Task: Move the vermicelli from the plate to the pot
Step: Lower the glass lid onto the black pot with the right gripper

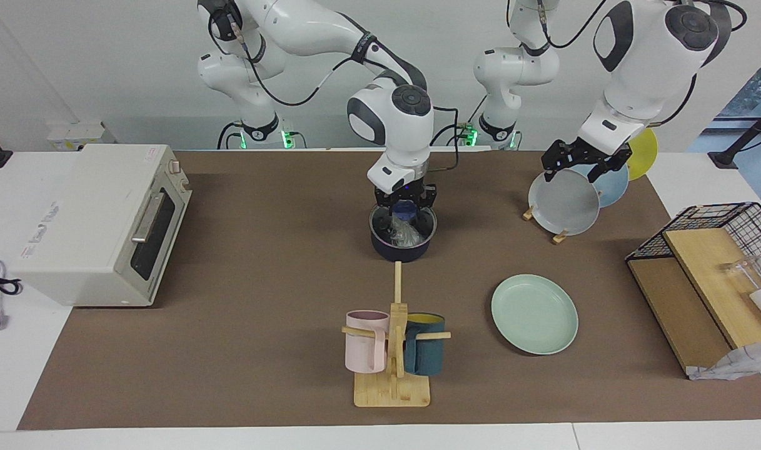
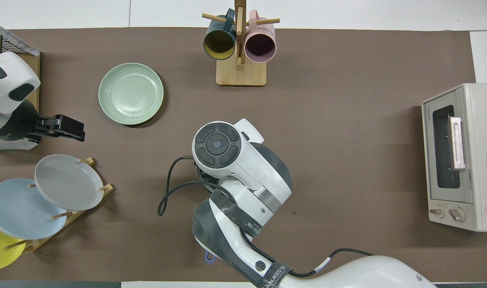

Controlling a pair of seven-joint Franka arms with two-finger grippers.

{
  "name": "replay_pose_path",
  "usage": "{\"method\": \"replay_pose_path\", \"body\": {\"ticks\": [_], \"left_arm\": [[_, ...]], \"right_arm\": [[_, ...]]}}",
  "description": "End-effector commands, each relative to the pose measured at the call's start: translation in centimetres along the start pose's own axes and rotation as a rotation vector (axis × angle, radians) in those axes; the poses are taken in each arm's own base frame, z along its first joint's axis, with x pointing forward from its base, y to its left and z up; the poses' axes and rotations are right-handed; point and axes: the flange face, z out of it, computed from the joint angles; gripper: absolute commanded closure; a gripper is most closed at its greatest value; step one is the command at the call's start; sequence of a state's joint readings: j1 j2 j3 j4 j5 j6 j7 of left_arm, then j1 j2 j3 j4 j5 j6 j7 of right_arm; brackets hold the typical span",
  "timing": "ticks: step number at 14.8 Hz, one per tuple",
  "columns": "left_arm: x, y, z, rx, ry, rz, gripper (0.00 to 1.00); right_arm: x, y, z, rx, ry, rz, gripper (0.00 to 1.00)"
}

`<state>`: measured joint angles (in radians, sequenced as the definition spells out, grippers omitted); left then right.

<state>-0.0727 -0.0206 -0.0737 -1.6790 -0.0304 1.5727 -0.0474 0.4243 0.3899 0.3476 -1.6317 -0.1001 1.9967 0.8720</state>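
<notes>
At frame centre, the right gripper (image 1: 405, 215) reaches into the navy pot (image 1: 403, 240), its fingers apart around the vermicelli (image 1: 405, 232): light, springy, tangled strands, likely best pinched mid-clump. The mint-green plate (image 1: 534, 314) sits empty, lower right. The left gripper (image 1: 583, 164) waits, open, upper right.

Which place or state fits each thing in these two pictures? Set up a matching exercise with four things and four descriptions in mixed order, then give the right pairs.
Things
1. vermicelli
2. plate
3. right gripper
4. left gripper

Descriptions
A. lies bare on the brown mat, farther from the robots than the pot
B. waits above the grey plate in the rack
C. sits inside the pot
D. reaches down into the pot's mouth

Pairs: 1-C, 2-A, 3-D, 4-B
</notes>
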Motion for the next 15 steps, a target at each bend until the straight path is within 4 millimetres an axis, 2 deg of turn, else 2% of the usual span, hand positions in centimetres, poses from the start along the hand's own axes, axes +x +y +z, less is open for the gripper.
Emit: {"method": "replay_pose_path", "body": {"ticks": [1,9,11,14,15], "left_arm": [[-0.47,-0.42,-0.81,0.017,0.016,0.001,0.00],[-0.50,-0.66,-0.90,0.017,0.030,-0.004,0.00],[-0.48,-0.74,-0.85,0.016,0.030,-0.005,0.00],[-0.75,-0.58,-0.72,0.018,0.014,-0.004,0.00],[-0.72,-0.58,-0.74,0.017,0.017,-0.005,0.00]], "right_arm": [[-0.40,0.67,-0.06,-0.014,-0.029,0.006,1.00],[-0.32,0.61,-0.11,0.010,-0.041,0.025,1.00],[-0.33,0.61,-0.01,0.010,-0.039,0.024,0.89],[-0.35,0.63,-0.04,0.010,-0.037,0.023,0.40],[-0.42,0.56,-0.04,0.010,-0.037,0.020,0.29]]}}
